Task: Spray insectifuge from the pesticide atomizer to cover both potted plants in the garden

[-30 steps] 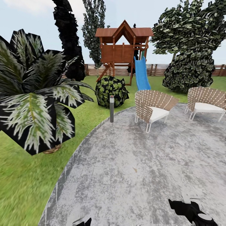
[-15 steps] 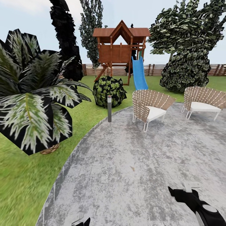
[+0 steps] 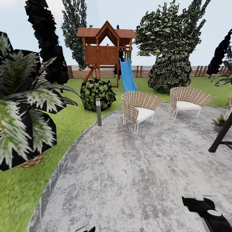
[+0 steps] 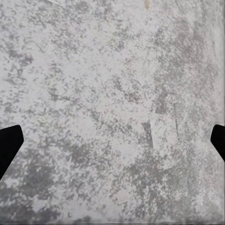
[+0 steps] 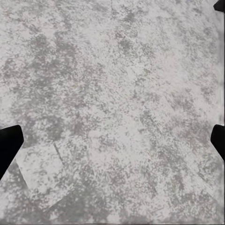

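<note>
My claws (image 4: 112, 140) hang spread wide over bare patio (image 3: 135, 167) — one small potted plant (image 3: 219, 122) sits far off at the right edge.

My head camera sits high and looks forward and a little down across the stone patio (image 3: 129, 167), taking in the two chairs (image 3: 138, 108), the playhouse (image 3: 104, 53) with its slide and the fence (image 3: 141, 71) far off. My left wrist camera points straight down, close to the patio (image 4: 112, 103), with a dark finger (image 4: 8, 145) at each side edge. My right wrist camera faces the same grey stone (image 5: 112, 103) from just as near. All three views share the patio's near part.
</note>
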